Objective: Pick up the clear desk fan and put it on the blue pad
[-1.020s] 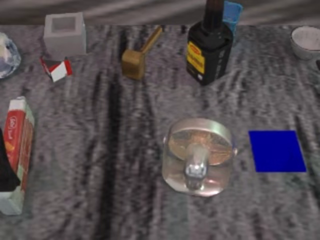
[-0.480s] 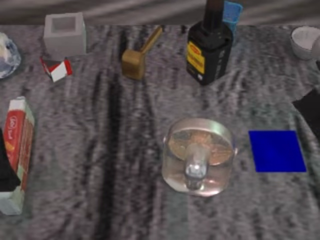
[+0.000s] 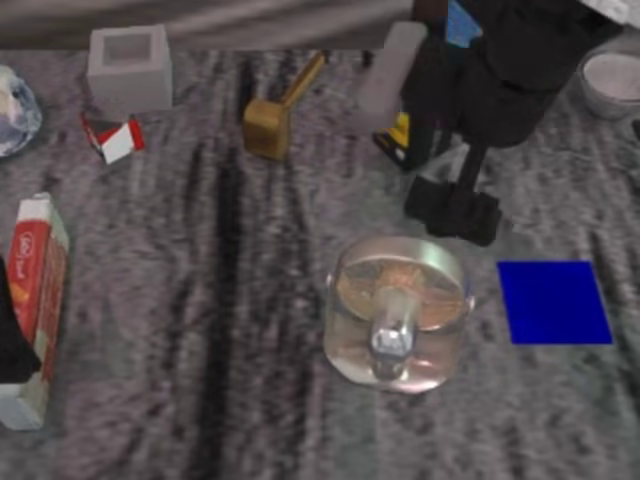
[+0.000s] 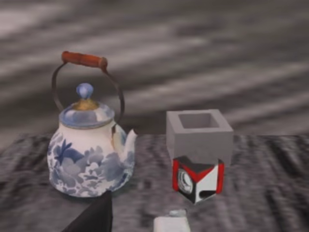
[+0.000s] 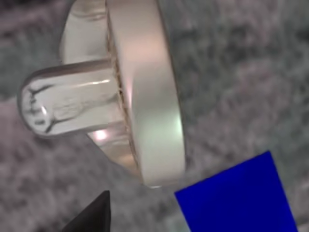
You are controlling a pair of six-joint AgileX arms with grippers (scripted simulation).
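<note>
Counter (image 3: 200, 400) carries all. Right arm's end effector (image 3: 455, 212) hangs above the fan's far side, toward the back edge; finger state, cannot tell. Fan (image 3: 398, 312) sits mid-counter, just beside the blue pad (image 3: 554, 301) toward the right edge. Best approach: descend squarely, straddle the rim, avoid nudging. Left arm parked near the left edge.

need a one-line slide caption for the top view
Right pincer hovers behind the clear desk fan, blue pad beside it.
</note>
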